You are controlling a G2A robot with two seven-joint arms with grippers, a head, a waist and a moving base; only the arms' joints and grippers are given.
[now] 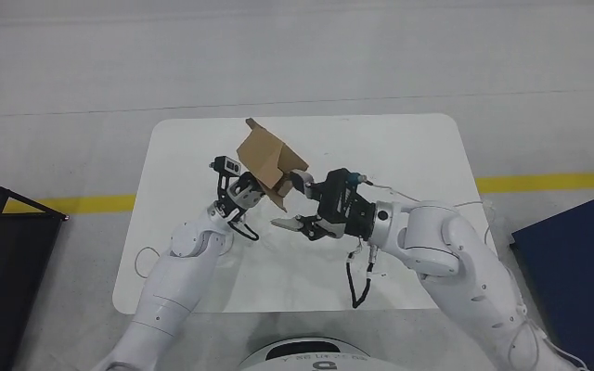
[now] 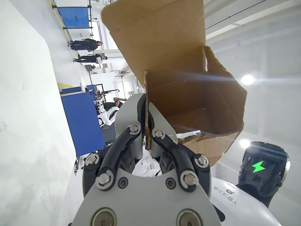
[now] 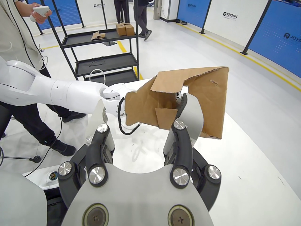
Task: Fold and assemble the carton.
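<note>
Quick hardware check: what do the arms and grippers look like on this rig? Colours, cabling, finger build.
The left arm and right arm have glossy white rounded shells. The right arm's wrist section is black. The left gripper and right gripper each have a silver-grey base plate, black curved linkages with silver bolts, and pale grey fingers with black pads. A black cable loops from the right wrist.

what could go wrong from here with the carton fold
The left gripper pinches only one thin wall edge of the carton, held above the table; a push may twist or slip it. The right gripper is open, one finger at the ragged flaps, which may tear or crumple instead of folding.
</note>
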